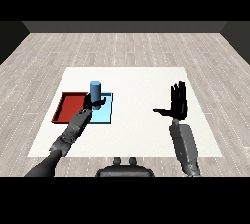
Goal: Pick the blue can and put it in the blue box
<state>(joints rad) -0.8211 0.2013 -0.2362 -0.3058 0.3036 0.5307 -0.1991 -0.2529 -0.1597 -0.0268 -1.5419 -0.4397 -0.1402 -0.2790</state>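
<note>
One blue can [94,91] stood upright inside the curl of the left hand [94,102], whose black fingers and thumb wrapped round its lower part while its pale top rose clear above them. The can sat over the near-left part of the light blue tray [106,114], close to the edge that tray shared with the red tray [68,106]; whether its base touched the tray floor or hung just above it could not be told. The red tray lay just to the left of that hand, touching the blue one side by side, and the grey left forearm [71,132] ran back from the hand across the red tray's near corner toward the view's lower left. Well apart to the right of the holding hand, the right hand [178,104] was held up over the white table [141,135] with its fingers straight and spread and its thumb stuck out toward the left, gripping nothing. Its grey forearm [184,147] dropped away below it toward the table's near edge.
</note>
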